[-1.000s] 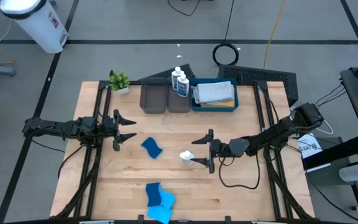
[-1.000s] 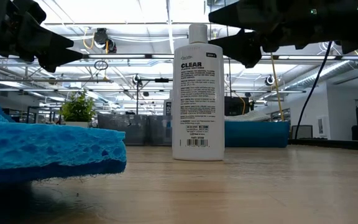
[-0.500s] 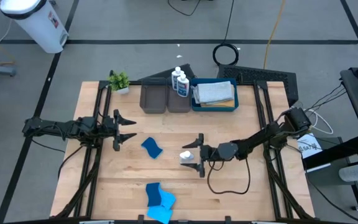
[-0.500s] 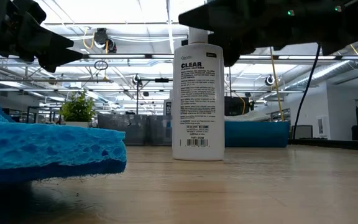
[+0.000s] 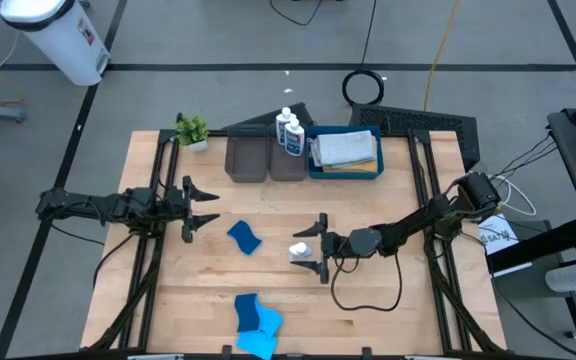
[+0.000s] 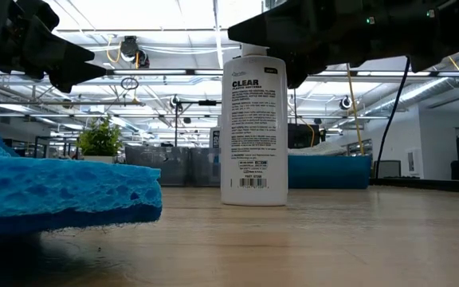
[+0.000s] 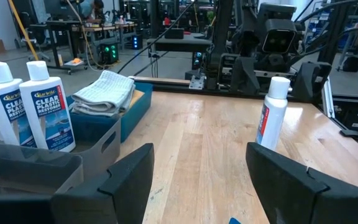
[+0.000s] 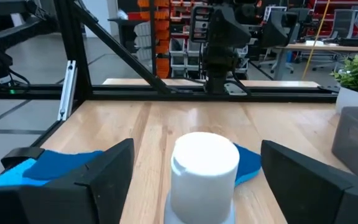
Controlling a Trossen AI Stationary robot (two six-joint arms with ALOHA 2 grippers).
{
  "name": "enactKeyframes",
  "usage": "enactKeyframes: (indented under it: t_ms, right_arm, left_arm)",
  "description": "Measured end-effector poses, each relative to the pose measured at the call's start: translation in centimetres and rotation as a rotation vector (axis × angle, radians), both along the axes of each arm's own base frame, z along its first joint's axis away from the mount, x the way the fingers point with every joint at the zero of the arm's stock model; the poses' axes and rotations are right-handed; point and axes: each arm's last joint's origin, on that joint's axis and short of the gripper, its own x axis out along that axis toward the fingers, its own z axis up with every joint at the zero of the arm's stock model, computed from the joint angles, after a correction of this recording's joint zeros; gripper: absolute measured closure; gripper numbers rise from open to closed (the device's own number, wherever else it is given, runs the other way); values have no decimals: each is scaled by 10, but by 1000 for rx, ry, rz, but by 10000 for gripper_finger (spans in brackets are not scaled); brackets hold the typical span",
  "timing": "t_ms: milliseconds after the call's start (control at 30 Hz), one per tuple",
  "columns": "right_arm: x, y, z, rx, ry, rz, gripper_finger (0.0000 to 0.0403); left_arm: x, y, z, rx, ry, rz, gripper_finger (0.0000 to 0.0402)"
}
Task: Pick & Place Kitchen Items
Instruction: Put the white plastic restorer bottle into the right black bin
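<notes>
A small white bottle [image 5: 298,251] with a blue label stands upright on its base at mid-table; it also shows as the bottle [image 6: 253,119] in the low view. My right gripper [image 5: 311,249] is level and open, one finger on each side of the bottle's white cap [image 8: 205,167], with a gap on both sides. My left gripper [image 5: 213,207] hangs open and level over the table's left part, holding nothing. A dark-blue sponge [image 5: 244,237] lies between the two grippers. Two more sponges [image 5: 256,318] lie at the near edge.
At the back stand two white bottles [image 5: 288,130], two grey trays [image 5: 266,158] and a blue tray [image 5: 313,165] holding a folded grey cloth [image 5: 345,148]. A small potted plant [image 5: 191,130] sits at the far left corner. Bare wood lies right of the bottle.
My right gripper has moved toward the table's left, up to the standing bottle, until its open fingers flank the cap; for the last half second it has stayed still. The bottle has not moved.
</notes>
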Motion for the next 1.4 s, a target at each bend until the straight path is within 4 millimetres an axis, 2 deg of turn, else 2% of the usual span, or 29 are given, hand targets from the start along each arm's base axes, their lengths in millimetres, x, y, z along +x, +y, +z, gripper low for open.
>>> enactKeyframes:
  t_ms: [833, 1400]
  right_arm:
    - [0, 0, 0, -3, 0, 1, 228]
    - [0, 0, 0, -2, -1, 4, 297]
  left_arm:
    - [0, 0, 0, 0, 1, 0, 144]
    - [0, 0, 0, 0, 1, 0, 144]
